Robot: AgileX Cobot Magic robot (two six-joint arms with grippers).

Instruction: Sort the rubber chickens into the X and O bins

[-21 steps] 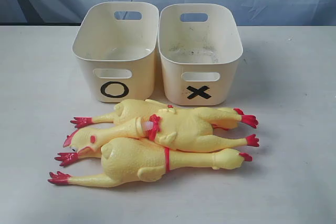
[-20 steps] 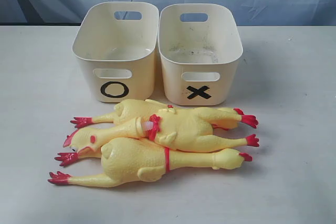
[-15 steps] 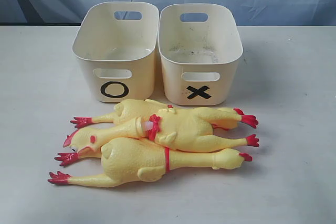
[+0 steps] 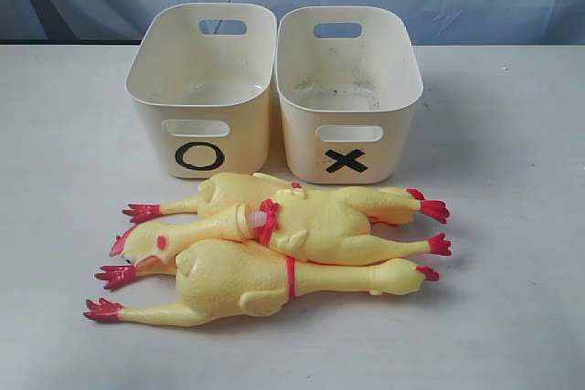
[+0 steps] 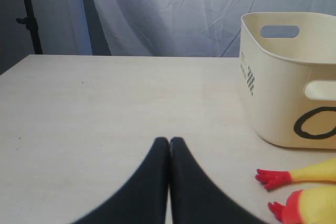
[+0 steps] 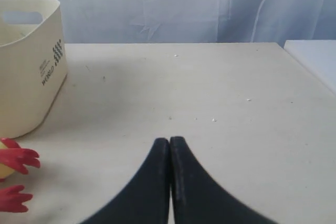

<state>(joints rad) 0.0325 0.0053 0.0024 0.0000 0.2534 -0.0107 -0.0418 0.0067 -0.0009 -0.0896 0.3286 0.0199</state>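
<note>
Near side of table (image 4: 512, 317): rubber chickens (image 4: 274, 244) heaped, none sorted | far: O bin (image 4: 151, 125) left, X bin (image 4: 302, 148) right, empty | left gripper (image 5: 169, 141), right gripper (image 6: 169, 140) closed, holding nothing

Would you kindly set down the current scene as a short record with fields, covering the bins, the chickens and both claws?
O bin: empty, touching or nearly touching the X bin
X bin: empty, floor looks smudged
rubber chickens: overlapping pile on the table, in front of both bins, none sorted yet
left claw: shut, holding nothing
right claw: shut, holding nothing
</note>
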